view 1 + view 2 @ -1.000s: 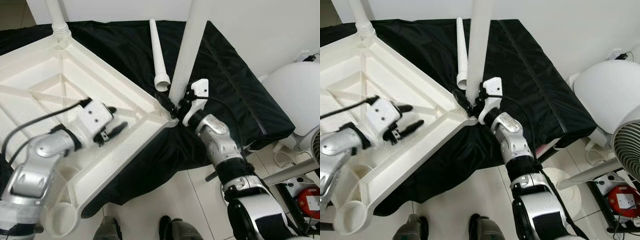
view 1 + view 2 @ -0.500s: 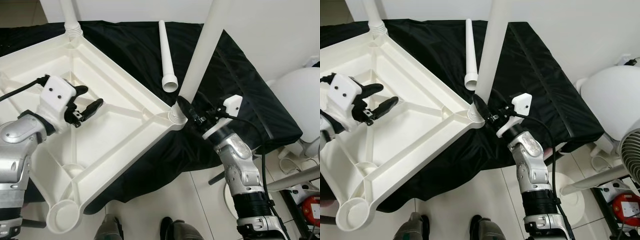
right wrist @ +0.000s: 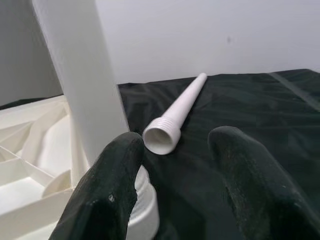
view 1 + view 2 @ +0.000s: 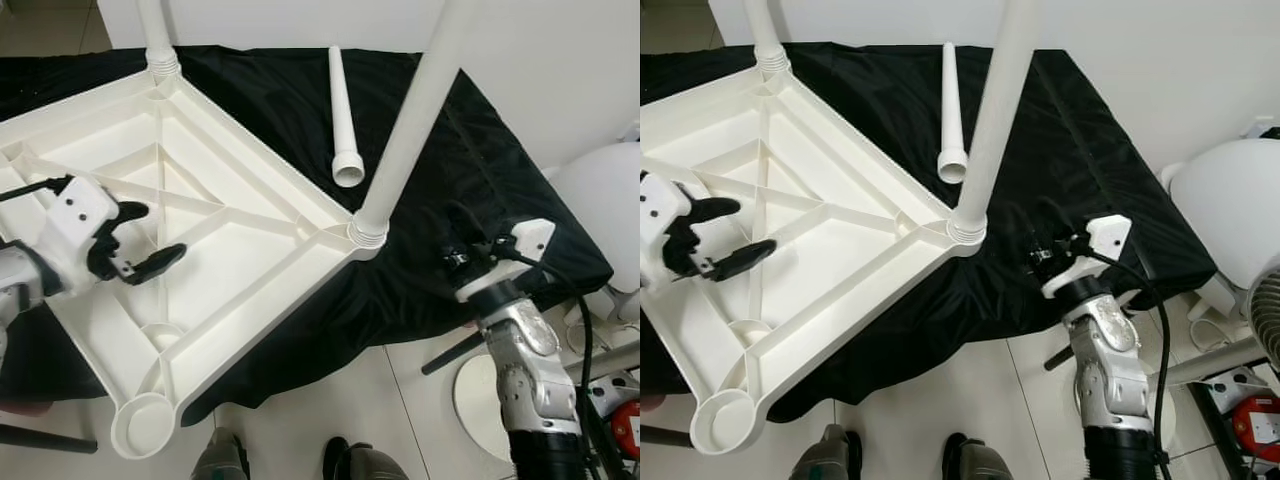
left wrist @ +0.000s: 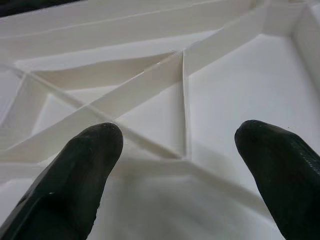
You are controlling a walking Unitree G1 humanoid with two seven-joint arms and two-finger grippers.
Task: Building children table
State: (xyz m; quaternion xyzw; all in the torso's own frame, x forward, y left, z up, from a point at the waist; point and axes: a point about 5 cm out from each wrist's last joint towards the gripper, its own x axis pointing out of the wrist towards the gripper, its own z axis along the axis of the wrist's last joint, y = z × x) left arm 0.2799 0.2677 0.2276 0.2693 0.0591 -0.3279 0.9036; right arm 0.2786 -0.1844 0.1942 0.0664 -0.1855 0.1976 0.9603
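The white children's tabletop lies upside down on a black cloth, ribs facing up. One white leg stands upright in its near-right corner socket, and another leg stands in the far corner. A loose leg lies on the cloth behind the upright one. My left gripper hovers open over the ribbed underside at the left, holding nothing. To the right of the upright leg's base and apart from it, my right gripper is open, pointing towards the leg and the loose leg's mouth.
An empty round socket sits at the tabletop's nearest corner, overhanging the cloth's edge. The black cloth drapes down to a tiled floor. A white rounded object, a fan and cables stand at the right.
My right gripper has let go of the upright leg's base and drawn back to the right. My left gripper has shifted leftward over the tabletop. The camera has moved too.
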